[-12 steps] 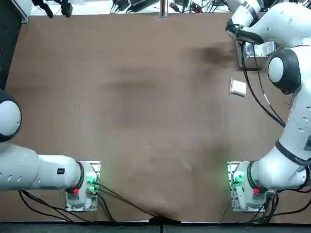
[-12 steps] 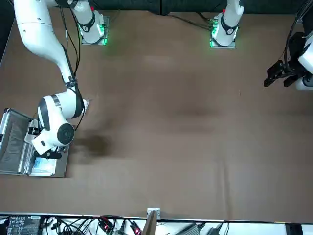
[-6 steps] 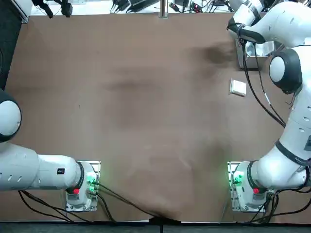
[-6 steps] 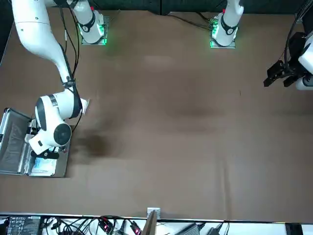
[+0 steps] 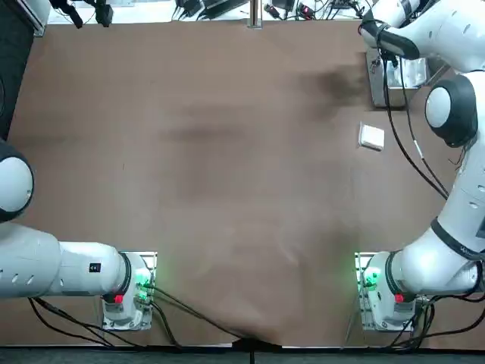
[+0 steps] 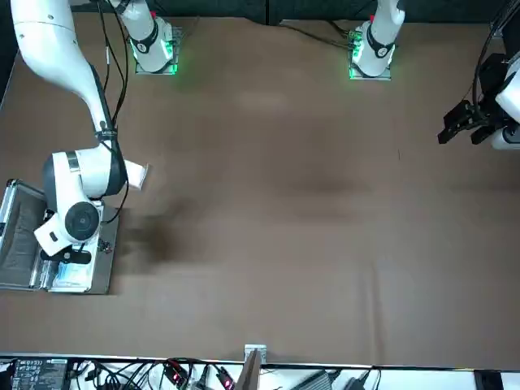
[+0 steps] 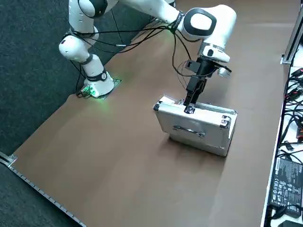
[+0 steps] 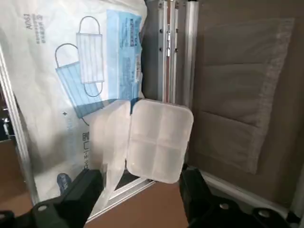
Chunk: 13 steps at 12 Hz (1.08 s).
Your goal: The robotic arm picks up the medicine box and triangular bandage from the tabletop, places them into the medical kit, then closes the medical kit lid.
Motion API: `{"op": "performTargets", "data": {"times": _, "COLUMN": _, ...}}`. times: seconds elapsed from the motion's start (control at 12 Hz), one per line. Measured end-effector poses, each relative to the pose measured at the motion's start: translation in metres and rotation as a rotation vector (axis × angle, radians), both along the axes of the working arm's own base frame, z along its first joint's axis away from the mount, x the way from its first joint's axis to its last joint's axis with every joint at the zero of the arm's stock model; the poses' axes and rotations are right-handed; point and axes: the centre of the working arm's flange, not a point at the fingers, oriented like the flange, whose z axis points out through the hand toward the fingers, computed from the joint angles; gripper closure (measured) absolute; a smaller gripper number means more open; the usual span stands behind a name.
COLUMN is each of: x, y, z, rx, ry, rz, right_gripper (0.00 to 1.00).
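Placing the pale compartmented box (image 8: 159, 142), probably the medicine box, into the kit seems done: it lies below the widely parted fingers of the right gripper (image 8: 141, 178), in the open medical kit (image 6: 103, 260) at the front view's lower left. A mask packet (image 8: 57, 95) is contained in it. Still to be packed is a white item (image 5: 371, 136), likely the triangular bandage, on the table at the top view's upper right; the lid (image 6: 24, 244) must then be closed.

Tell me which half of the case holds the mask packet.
The half on the robot's left, beneath the right gripper; the other half shows only a fabric pocket.
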Motion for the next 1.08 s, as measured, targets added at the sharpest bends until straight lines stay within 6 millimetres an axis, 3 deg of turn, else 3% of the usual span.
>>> {"op": "performTargets", "data": {"times": 0.42, "x": 0.002, "y": -0.013, "z": 0.01, "rx": 0.054, "ry": -0.035, "rz": -0.036, "right_gripper": 0.0}}
{"op": "performTargets", "data": {"times": 0.83, "x": 0.01, "y": -0.008, "z": 0.05, "rx": 0.1, "ry": -0.092, "rz": -0.026, "right_gripper": 0.0}}
{"op": "performTargets", "data": {"times": 1.08, "x": 0.007, "y": -0.004, "z": 0.064, "rx": 0.102, "ry": -0.066, "rz": -0.004, "right_gripper": 0.0}}
